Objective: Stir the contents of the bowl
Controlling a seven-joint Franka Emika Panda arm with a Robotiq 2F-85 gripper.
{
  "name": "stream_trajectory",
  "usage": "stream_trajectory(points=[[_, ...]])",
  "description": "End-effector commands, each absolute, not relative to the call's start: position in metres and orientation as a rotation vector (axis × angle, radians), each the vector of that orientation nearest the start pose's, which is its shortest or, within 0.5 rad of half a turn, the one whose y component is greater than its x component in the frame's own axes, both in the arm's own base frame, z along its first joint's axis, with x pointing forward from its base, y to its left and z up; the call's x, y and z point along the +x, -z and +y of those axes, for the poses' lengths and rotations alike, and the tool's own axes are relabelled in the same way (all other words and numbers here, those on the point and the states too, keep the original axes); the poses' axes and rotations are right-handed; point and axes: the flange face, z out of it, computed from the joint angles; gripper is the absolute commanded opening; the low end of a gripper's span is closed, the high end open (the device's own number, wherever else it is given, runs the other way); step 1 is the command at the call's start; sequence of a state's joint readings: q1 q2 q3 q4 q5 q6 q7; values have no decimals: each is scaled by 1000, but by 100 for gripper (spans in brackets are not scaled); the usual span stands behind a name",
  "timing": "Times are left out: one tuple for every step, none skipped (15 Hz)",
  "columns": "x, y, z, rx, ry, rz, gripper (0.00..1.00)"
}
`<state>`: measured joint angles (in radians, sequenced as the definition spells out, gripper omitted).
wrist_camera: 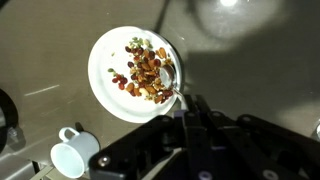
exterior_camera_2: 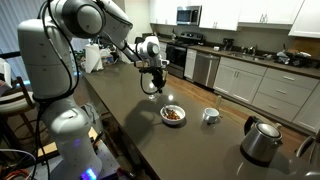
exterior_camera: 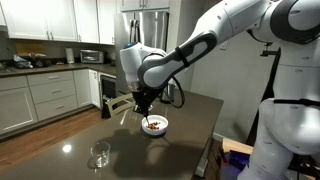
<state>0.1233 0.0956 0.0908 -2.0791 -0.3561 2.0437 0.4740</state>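
bowl [exterior_camera: 155, 125] is seen on the dark bench [exterior_camera: 60, 150], just below the pincer [exterior_camera: 146, 104] and slightly offset from it. in an exterior view the pincer [exterior_camera_2: 154, 88] is raised above the bench [exterior_camera_2: 130, 125], up and left in the picture from the bowl [exterior_camera_2: 173, 115].

in the wrist view the bowl [wrist_camera: 133, 73] is framed above the pincer [wrist_camera: 185, 115]. the contents [wrist_camera: 150, 72] are piled toward the bowl's right half: reddish-brown and dark chunks, with a few pale bits at the top edge. the rest of the white interior is bare.

a spoon [wrist_camera: 171, 76] is seen at the right rim of the bowl, head in among the contents. its thin handle runs down the picture into the pincer. the jaws are drawn together on that handle, as far as the dark wrist picture allows.

arm [exterior_camera: 185, 50] is reached out over the bench from its base at the bench edge. the forearm is slanted down to the wrist and the pincer is pointed down at a slight tilt.

a white cup [wrist_camera: 72, 152] stands just beside the bowl, apart from it; in an exterior view the cup [exterior_camera_2: 210, 116] is on the side away from the arm base. a metal kettle [exterior_camera_2: 262, 141] stands further along. a clear glass [exterior_camera: 99, 154] stands well apart from the bowl, near the bench edge.
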Motion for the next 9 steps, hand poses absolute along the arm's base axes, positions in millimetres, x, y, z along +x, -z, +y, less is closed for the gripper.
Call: stream_trajectory(points=[[542,-375,98,-3462,-38,130,5],[542,-375,98,-3462,-39,130,5],[542,-374,98,-3462,-39,130,4],[544,-374,101,-3461,-31,117,4],[547,-376,107,-3454,-8,120,4],[550,-378,110,-3448,7,125,4],[554,-381,114,-3440,32,137,4],[558,-385,117,-3430,49,148,4],[563,-390,119,-3422,78,162,4]])
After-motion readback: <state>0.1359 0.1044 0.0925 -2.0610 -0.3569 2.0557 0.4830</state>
